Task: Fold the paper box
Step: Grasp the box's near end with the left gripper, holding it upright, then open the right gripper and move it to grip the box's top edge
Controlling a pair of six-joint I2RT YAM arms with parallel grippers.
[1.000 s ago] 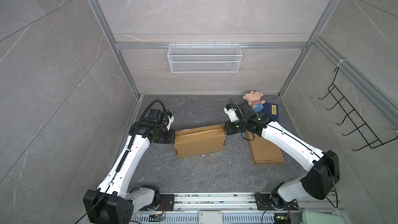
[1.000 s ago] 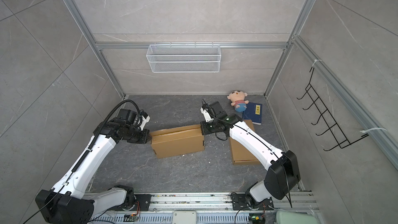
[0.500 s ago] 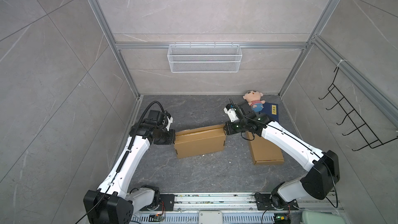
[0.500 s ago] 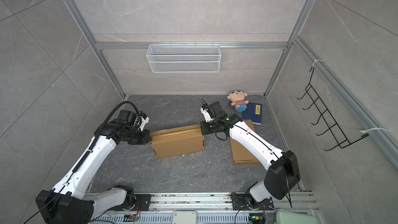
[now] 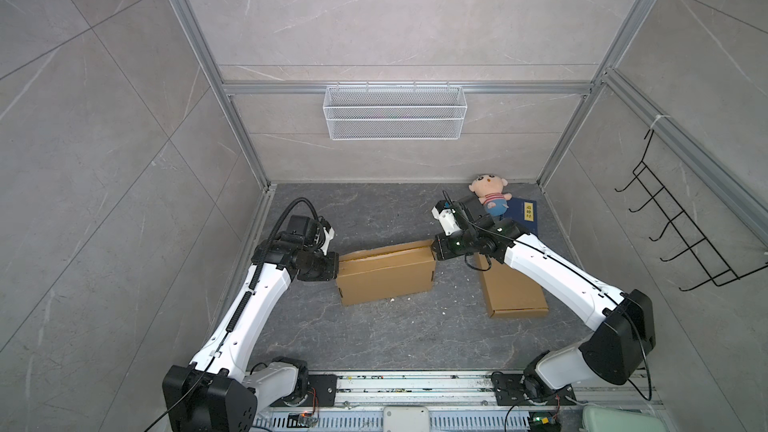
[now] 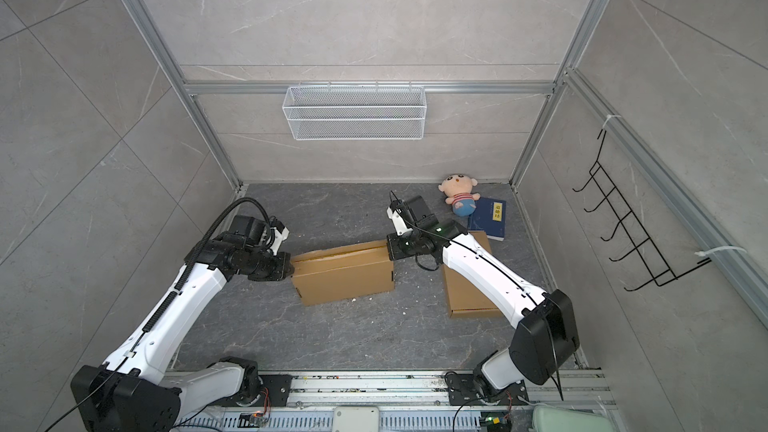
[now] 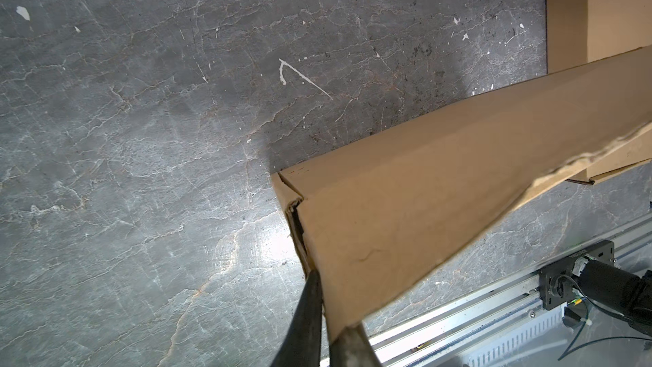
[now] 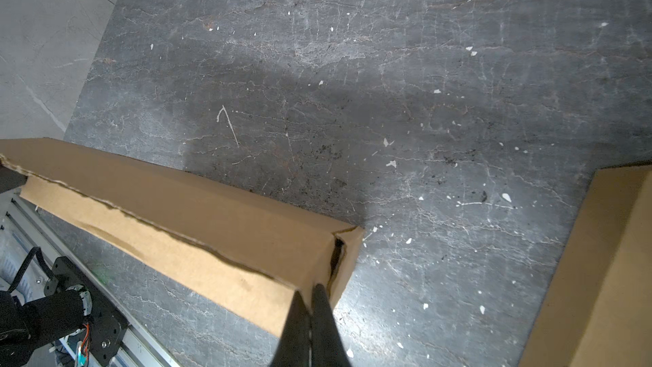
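The paper box is a long brown cardboard carton standing on the dark floor between my arms, its top seam slightly ajar. My left gripper is at its left end. In the left wrist view the gripper is shut on the edge of the box, with cardboard pinched between its fingers. My right gripper is at the right end. In the right wrist view it is shut on the upper corner of the box.
A second flat cardboard box lies partly under the right arm. A plush doll and a blue book sit in the back right corner. A wire basket hangs on the back wall and a hook rack on the right wall.
My left jaws have closed a little tighter on the box's left end. The box and the right arm have stayed where they were.
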